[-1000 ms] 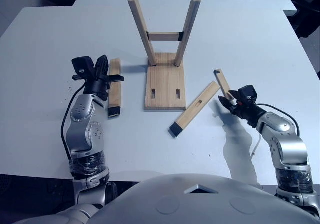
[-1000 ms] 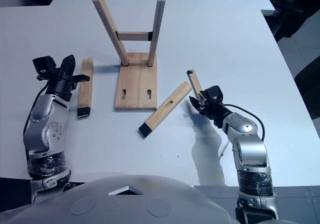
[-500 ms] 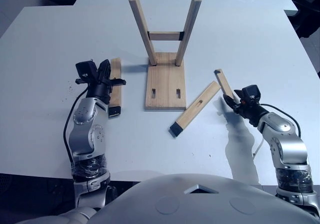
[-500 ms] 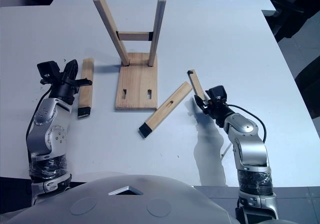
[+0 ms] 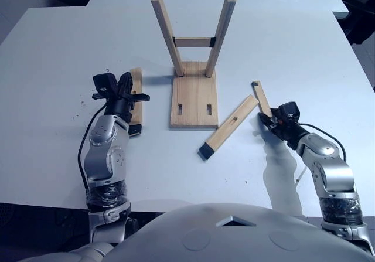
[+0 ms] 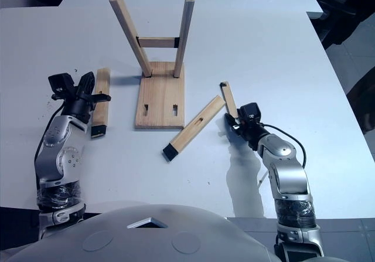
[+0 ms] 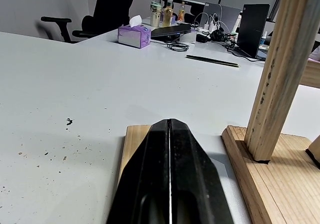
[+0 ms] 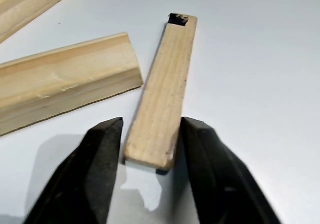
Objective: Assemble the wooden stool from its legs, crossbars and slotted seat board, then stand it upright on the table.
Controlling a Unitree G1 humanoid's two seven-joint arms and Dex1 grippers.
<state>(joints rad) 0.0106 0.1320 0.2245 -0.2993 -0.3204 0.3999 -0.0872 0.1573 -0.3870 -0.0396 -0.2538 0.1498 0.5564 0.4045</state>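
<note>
Right jaws stand open astride the near end of a loose crossbar (image 8: 160, 98), with fingers (image 8: 102, 174) on either side and nothing gripped yet. Closing squarely across the bar's narrow width, low to the bench (image 5: 58, 51), looks the surest pick, provided the slotted leg (image 5: 228, 127) just beside is not nudged. Left jaws, pressed together and empty, hover over another leg (image 5: 136, 114) beside the half-built seat board (image 5: 194, 101).

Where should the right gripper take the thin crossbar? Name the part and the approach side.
Take the crossbar at its near end, across its narrow width, coming from the robot's side along its length. It lies flat on the table; the loose leg crowds its middle, while that end sits between the right gripper's open fingers.
</note>
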